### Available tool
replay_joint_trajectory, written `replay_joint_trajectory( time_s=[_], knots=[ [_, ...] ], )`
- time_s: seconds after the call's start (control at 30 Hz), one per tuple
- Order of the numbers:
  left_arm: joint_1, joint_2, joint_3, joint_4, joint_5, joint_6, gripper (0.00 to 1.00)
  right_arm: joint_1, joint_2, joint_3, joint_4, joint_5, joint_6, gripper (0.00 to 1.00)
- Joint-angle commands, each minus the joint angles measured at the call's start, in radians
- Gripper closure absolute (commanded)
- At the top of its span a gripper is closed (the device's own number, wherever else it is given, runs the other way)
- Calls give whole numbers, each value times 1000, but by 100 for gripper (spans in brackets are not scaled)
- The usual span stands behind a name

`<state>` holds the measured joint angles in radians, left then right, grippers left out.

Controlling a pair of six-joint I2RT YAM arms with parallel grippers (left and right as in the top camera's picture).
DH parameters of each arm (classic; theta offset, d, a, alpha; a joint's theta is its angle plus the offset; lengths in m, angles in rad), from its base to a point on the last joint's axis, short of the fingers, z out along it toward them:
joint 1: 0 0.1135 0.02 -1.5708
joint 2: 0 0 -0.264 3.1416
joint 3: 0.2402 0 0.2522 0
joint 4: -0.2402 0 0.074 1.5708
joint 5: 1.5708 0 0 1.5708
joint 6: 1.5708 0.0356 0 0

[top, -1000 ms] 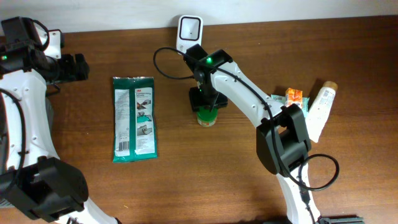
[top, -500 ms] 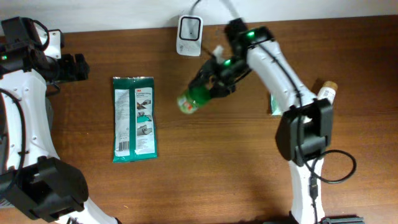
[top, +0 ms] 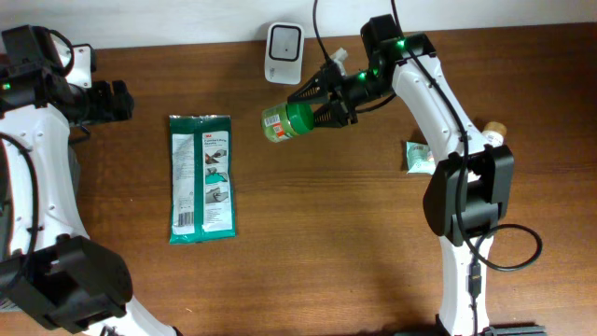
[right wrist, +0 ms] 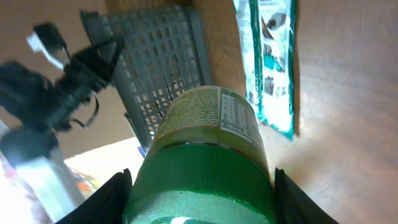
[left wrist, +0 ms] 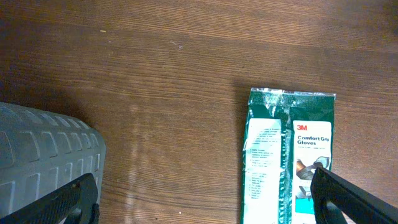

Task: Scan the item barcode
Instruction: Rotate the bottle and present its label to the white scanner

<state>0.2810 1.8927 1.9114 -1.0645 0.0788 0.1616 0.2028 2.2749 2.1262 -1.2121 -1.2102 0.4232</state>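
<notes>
Bottle: lifted off table since a sec ago, now lying sideways in air just below scanner. Clamping green cap end w/ right gripper, jaws partway closed. Nearing scan pos.; barcode facing unclear.

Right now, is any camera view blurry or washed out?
Overhead: sharp, evenly lit. Left wrist: glove packet crisp, faint pale sheen on the table. Right wrist: jar close and soft, background blurred, lower-left corner overexposed.

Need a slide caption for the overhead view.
Right gripper holds green-capped jar sideways near the white scanner.
</notes>
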Motion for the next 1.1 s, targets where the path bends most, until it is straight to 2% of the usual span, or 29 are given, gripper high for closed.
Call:
replay_joint_trajectory(
  time_s=[0.0,0.23,0.37,0.47,0.73,0.83,0.9,1.0,1.07],
  knots=[
    [5,6,6,2,11,13,1,13,-13,27,14,-56,-161,54],
    [5,6,6,2,11,13,1,-6,-13,27,16,-135,-157,54],
    [5,6,6,2,11,13,1,-11,-13,28,21,-341,-122,54],
    [5,6,6,2,11,13,1,-38,-13,31,43,-342,-69,53],
    [5,6,6,2,11,13,1,-107,-13,31,43,-335,-64,53],
    [5,6,6,2,11,13,1,-95,-13,31,63,-229,-63,54],
    [5,6,6,2,11,13,1,-73,-13,31,81,-83,-63,53],
    [5,6,6,2,11,13,1,-27,-13,31,122,228,-64,54],
    [5,6,6,2,11,13,1,24,-13,31,171,561,-64,54]
  ],
)
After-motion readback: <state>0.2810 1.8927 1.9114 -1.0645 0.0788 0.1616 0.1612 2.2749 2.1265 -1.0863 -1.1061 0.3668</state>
